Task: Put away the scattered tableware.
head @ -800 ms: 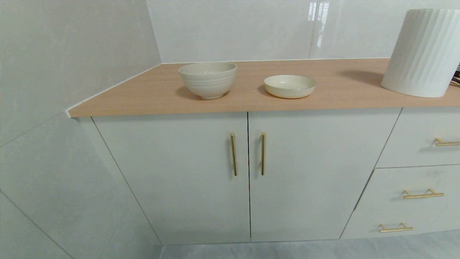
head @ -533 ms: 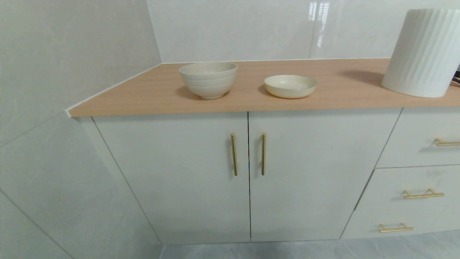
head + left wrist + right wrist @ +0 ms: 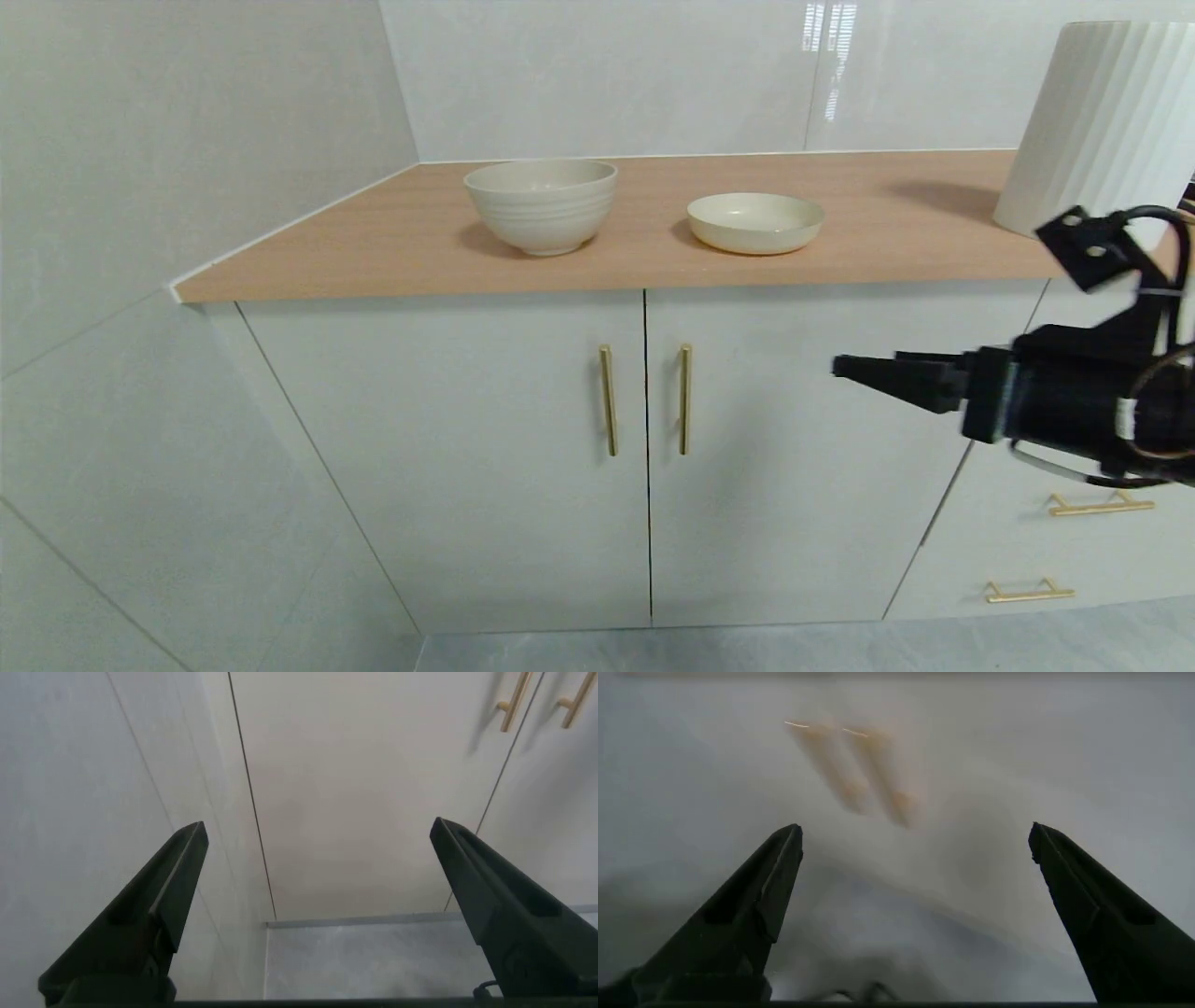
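A deep ribbed beige bowl (image 3: 541, 205) and a shallow cream dish (image 3: 754, 222) stand side by side on the wooden countertop (image 3: 392, 247). Below the counter, my right gripper (image 3: 843, 367) hangs in front of the right cabinet door (image 3: 794, 467), pointing toward the two gold handles (image 3: 684, 399). In the right wrist view that gripper (image 3: 913, 833) is open with nothing between its fingers, and the blurred handles (image 3: 850, 770) lie ahead. My left gripper (image 3: 318, 824) is open and empty, held back from the cabinet and facing the lower part of the left door (image 3: 374, 812).
A tall white ribbed container (image 3: 1102, 121) stands at the counter's right end. Drawers with gold pulls (image 3: 1099, 505) sit right of the doors. A tiled wall (image 3: 140, 280) closes off the left side. Grey floor (image 3: 747, 649) lies below.
My right arm has come into the head view from the right, level with the cabinet doors. Bowl and dish have not moved.
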